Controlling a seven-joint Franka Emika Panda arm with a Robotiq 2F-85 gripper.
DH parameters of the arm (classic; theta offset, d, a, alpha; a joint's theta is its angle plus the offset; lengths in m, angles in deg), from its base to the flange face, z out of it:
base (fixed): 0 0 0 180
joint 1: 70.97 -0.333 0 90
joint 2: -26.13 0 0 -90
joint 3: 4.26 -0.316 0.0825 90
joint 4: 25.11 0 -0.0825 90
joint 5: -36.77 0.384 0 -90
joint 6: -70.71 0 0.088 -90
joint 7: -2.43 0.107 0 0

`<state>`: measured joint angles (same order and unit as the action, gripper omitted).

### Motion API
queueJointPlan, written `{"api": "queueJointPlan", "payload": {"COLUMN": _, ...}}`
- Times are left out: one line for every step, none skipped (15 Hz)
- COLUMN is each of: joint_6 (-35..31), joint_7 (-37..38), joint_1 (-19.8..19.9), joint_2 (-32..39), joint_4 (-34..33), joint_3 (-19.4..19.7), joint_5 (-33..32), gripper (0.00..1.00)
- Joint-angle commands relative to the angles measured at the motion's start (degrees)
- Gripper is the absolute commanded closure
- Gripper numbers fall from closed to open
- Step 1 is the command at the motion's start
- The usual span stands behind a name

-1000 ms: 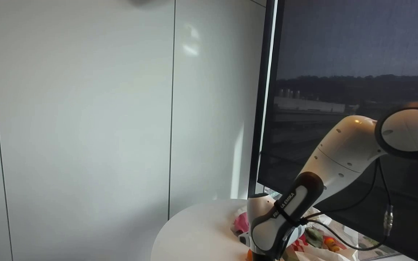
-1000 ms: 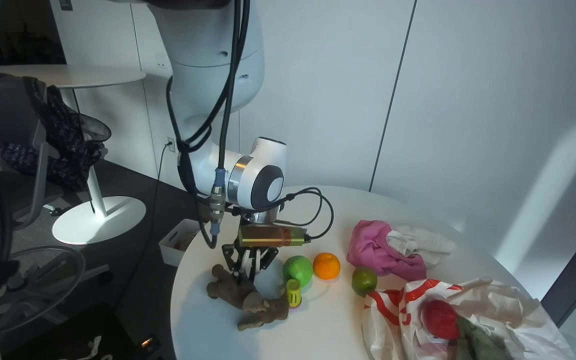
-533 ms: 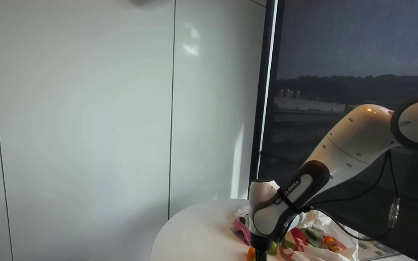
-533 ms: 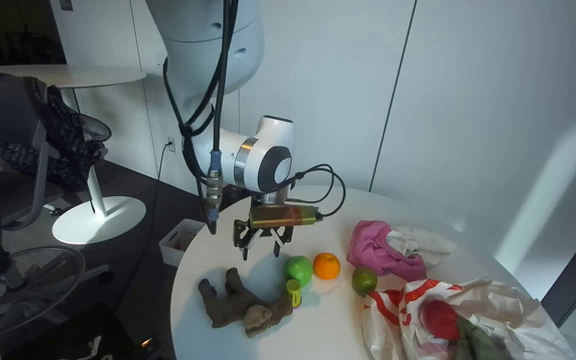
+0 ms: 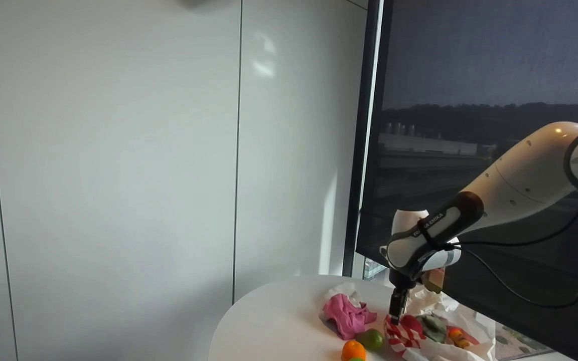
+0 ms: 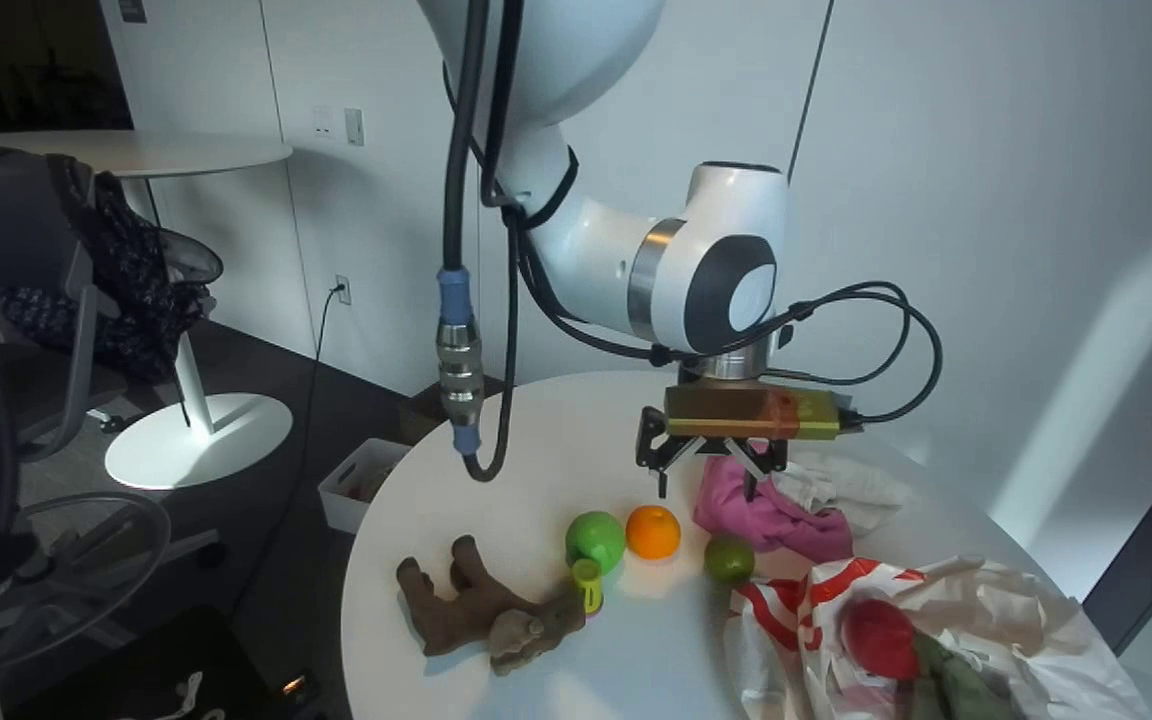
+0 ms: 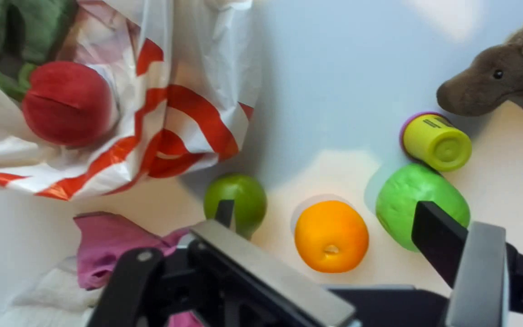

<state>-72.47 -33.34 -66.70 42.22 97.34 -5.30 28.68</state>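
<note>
1. The gripper (image 6: 706,487) hangs above the surface (image 6: 656,650), unclenched, jaws spread wide.
2. In the wrist view, the orange (image 7: 332,236) shows between the jaws; how far below is hard to judge.
3. A dark-green fruit (image 7: 243,200) and light-green fruit (image 7: 407,195) flank it.
4. A striped bag (image 7: 189,118) and pink cloth (image 7: 111,243) lie nearby.

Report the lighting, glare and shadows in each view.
In an exterior view, glare spots on the smooth white wall; in both exterior views, a light streak on it; in the wrist view, the flat white tabletop bluish toward the top, a soft shadow edging the round orange fruit.
</note>
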Motion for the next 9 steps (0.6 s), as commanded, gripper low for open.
{"api": "queueJointPlan", "payload": {"joint_6": 1.81, "joint_7": 3.77, "joint_1": 3.65, "joint_2": 2.86, "joint_4": -6.19, "joint_3": 3.64, "joint_5": 0.72, "gripper": 0.0}}
{"api": "queueJointPlan", "payload": {"joint_6": 2.0, "joint_7": 5.71, "joint_1": 4.41, "joint_2": 4.38, "joint_4": -8.09, "joint_3": 4.75, "joint_5": 0.46, "gripper": 0.0}}
{"api": "queueJointPlan", "payload": {"joint_6": 1.55, "joint_7": 7.71, "joint_1": 5.07, "joint_2": 5.87, "joint_4": -9.69, "joint_3": 5.47, "joint_5": 0.58, "gripper": 0.0}}
{"api": "queueJointPlan", "payload": {"joint_6": 1.39, "joint_7": 10.36, "joint_1": 5.37, "joint_2": 7.92, "joint_4": -11.56, "joint_3": 6.17, "joint_5": 0.33, "gripper": 0.0}}
{"api": "queueJointPlan", "payload": {"joint_6": 0.73, "joint_7": 13.12, "joint_1": 5.59, "joint_2": 10.0, "joint_4": -13.27, "joint_3": 6.73, "joint_5": 0.19, "gripper": 0.0}}
{"api": "queueJointPlan", "payload": {"joint_6": 0.96, "joint_7": 15.99, "joint_1": 5.62, "joint_2": 12.05, "joint_4": -15.03, "joint_3": 7.2, "joint_5": 0.4, "gripper": 0.0}}
{"api": "queueJointPlan", "payload": {"joint_6": 0.79, "joint_7": 18.61, "joint_1": 5.76, "joint_2": 14.34, "joint_4": -17.0, "joint_3": 7.36, "joint_5": 1.09, "gripper": 0.0}}
{"api": "queueJointPlan", "payload": {"joint_6": 0.64, "joint_7": 21.32, "joint_1": 5.81, "joint_2": 16.39, "joint_4": -18.99, "joint_3": 7.57, "joint_5": 1.55, "gripper": 0.0}}
{"api": "queueJointPlan", "payload": {"joint_6": 1.38, "joint_7": 23.42, "joint_1": 6.19, "joint_2": 18.48, "joint_4": -21.47, "joint_3": 7.4, "joint_5": 2.65, "gripper": 0.0}}
